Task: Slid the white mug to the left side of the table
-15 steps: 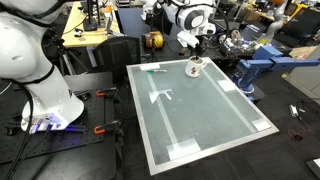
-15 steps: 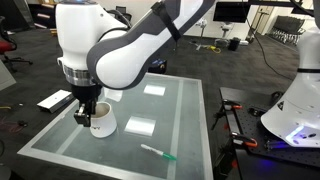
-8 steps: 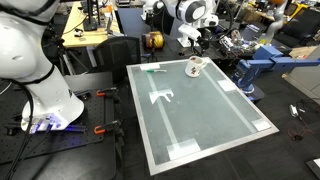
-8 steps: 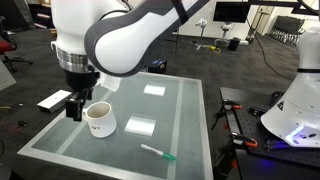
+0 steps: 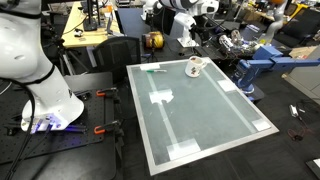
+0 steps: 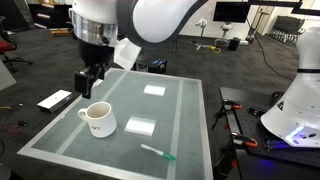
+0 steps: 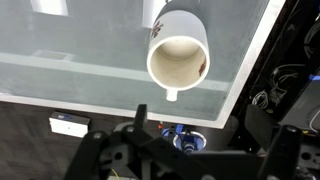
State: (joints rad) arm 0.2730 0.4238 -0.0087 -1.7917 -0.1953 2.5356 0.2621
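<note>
No text, brand, number or sign could be read in any view. The dark reddish marking on the wall of the white mug (image 7: 178, 55) was too small and blurred to make out as lettering. A small white tag (image 7: 65, 125) lying past the edge of the desk (image 7: 60, 50) bore dark marks, but they were illegible.

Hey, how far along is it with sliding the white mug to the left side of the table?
Looks mostly done: the white mug stands upright close to one edge of the table, near a corner. Nothing is in hand: the gripper hangs above the mug, apart from it. Left, probably only backing the gripper away; I cannot confirm that this edge is the robot's left.
</note>
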